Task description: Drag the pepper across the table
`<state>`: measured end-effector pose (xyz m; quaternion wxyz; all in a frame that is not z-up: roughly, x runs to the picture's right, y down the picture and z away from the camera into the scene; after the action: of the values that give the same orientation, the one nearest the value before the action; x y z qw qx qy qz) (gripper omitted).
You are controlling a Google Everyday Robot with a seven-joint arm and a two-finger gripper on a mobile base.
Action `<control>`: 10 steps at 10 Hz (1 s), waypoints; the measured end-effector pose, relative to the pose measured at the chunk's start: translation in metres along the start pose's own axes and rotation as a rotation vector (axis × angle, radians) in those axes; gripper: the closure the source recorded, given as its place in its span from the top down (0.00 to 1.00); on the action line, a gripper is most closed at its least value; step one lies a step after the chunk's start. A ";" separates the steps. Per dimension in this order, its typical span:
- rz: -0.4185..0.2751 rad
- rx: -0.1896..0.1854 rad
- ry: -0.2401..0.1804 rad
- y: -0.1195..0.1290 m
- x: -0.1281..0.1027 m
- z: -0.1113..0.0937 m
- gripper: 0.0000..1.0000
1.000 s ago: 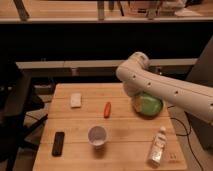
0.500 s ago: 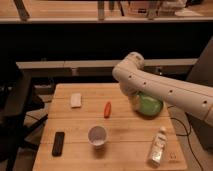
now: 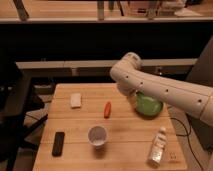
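Note:
The pepper (image 3: 107,109) is a small slim orange-red object lying near the middle of the wooden plank table (image 3: 75,125). My white arm (image 3: 165,90) reaches in from the right and bends over the table's back right part. My gripper (image 3: 126,91) sits at the arm's lower end, above the table to the right of and behind the pepper, apart from it. It is mostly hidden by the arm.
A green round bowl (image 3: 148,105) lies at the right, partly under the arm. A white cup (image 3: 97,136) stands in front of the pepper. A white pad (image 3: 75,100) is at the back left, a black remote (image 3: 58,143) at the front left, and a clear bottle (image 3: 158,146) at the front right.
The arm's bend has shifted slightly to the left over the table. The pepper and the other objects have not moved.

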<state>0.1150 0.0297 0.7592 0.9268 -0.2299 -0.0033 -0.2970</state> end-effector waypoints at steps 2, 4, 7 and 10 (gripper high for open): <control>-0.036 0.006 -0.001 -0.005 -0.001 0.003 0.80; -0.071 0.011 -0.004 -0.009 -0.003 0.006 0.80; -0.134 0.020 -0.011 -0.017 -0.008 0.012 0.80; -0.194 0.026 -0.019 -0.022 -0.012 0.021 0.80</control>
<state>0.0961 0.0291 0.7855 0.8964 -0.2195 -0.0384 -0.3832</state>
